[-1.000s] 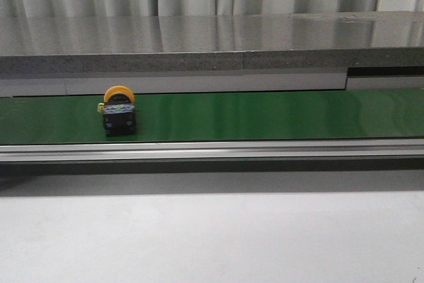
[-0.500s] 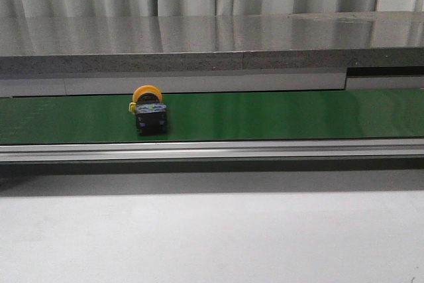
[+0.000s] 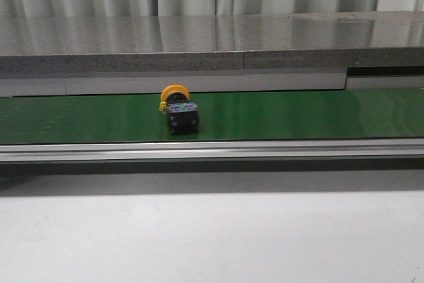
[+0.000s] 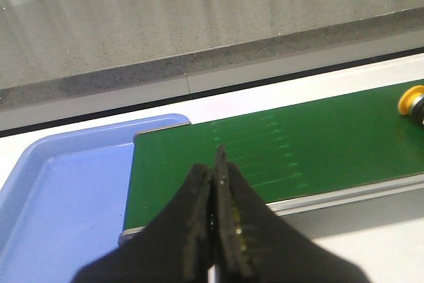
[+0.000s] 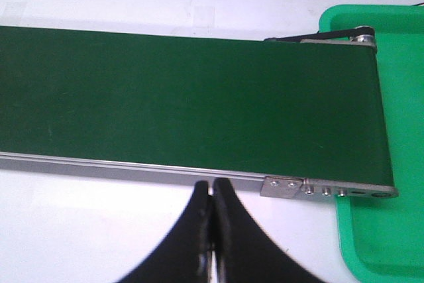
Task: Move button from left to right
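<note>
The button (image 3: 179, 110), a yellow-orange round head on a black body with bluish-green marks, lies on the green conveyor belt (image 3: 298, 114), left of its middle in the front view. Its yellow head shows at the edge of the left wrist view (image 4: 412, 102). My left gripper (image 4: 215, 160) is shut and empty above the belt's left end. My right gripper (image 5: 212, 187) is shut and empty over the white table just before the belt's right end. Neither gripper touches the button. Neither arm shows in the front view.
A blue tray (image 4: 59, 197) sits at the belt's left end. A green tray (image 5: 391, 223) sits at the belt's right end. An aluminium rail (image 3: 212, 149) runs along the belt's front. A grey ledge (image 3: 199, 64) stands behind it.
The button has moved to the right along the belt, from the far left toward the middle. No gripper touched it.
</note>
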Robot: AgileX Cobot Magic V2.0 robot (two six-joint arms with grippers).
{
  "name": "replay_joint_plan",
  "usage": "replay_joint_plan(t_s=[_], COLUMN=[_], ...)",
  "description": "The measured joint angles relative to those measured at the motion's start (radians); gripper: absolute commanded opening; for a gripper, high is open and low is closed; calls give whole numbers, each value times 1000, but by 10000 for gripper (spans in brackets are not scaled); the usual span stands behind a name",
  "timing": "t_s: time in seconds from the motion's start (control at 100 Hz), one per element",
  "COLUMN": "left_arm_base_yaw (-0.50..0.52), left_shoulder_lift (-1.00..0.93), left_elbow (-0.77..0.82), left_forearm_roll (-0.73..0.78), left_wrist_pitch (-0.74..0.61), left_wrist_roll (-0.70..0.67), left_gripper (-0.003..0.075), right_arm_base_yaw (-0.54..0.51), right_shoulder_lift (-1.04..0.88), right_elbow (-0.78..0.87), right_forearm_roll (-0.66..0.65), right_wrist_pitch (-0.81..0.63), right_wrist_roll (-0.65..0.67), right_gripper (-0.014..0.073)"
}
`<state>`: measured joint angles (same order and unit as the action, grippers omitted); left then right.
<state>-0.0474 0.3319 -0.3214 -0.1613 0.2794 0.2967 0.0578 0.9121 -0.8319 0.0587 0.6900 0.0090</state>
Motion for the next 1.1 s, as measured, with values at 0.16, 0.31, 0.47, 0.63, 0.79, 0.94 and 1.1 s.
replay_joint_plan(t_s=[0.16, 0.31, 0.47, 0.63, 0.79, 0.94, 1.1], left_arm_base_yaw=[0, 0, 0, 0, 0, 0, 0], left_shoulder_lift=[0, 0, 0, 0, 0, 0, 0], left_elbow=[0, 0, 0, 0, 0, 0, 0], left_forearm_roll=[0, 0, 0, 0, 0, 0, 0], left_wrist_pitch=[0, 0, 0, 0, 0, 0, 0], left_wrist_roll=[0, 0, 0, 0, 0, 0, 0], left_gripper=[-19, -19, -19, -19, -19, -19, -19], right_arm_base_yaw=[0, 0, 0, 0, 0, 14, 75], right_shoulder_lift=[51, 55, 55, 55, 57, 92, 168], right_elbow=[-2, -2, -2, -2, -2, -2, -2], right_forearm_roll=[1, 1, 1, 15, 67, 122, 184], right_wrist_pitch=[20, 31, 31, 31, 31, 21, -34], right_wrist_roll=[0, 0, 0, 0, 0, -47, -123], right_gripper=[-34, 187, 550, 638, 629, 629, 629])
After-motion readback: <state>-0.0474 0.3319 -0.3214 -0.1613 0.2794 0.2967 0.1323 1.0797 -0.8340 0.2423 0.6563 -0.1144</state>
